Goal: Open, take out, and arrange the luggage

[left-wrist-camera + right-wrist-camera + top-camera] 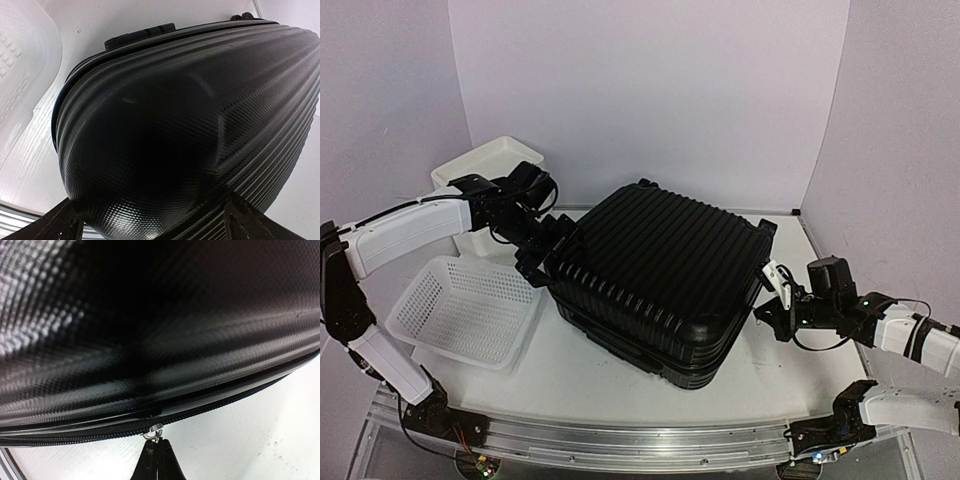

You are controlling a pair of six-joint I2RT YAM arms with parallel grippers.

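**Task status.** The large black ribbed hard-shell suitcase [660, 280] lies flat on the white desk [570, 370], at the centre, with its corners turned toward the near and far edges. Both shell halves are together and the black zipper track [225, 401] reads as closed along the visible seam. Judged from this, opening has barely begun. Unzipping, lifting the lid, removing the contents and arranging them all remain. The white perforated plastic basket [470, 310] stands on the desk just left of the suitcase.

**Left arm.** It reaches in from the left. The left hand [545, 255] is spread wide across the suitcase's left corner. Its dark fingers [62, 222] flank the rounded shell, and actual contact cannot be confirmed.

**Right arm.** It is held low at the right side. The right hand [156, 452] is pressed fully together, its tips meeting at the small metal zipper pull [156, 431], apparently pinching it.
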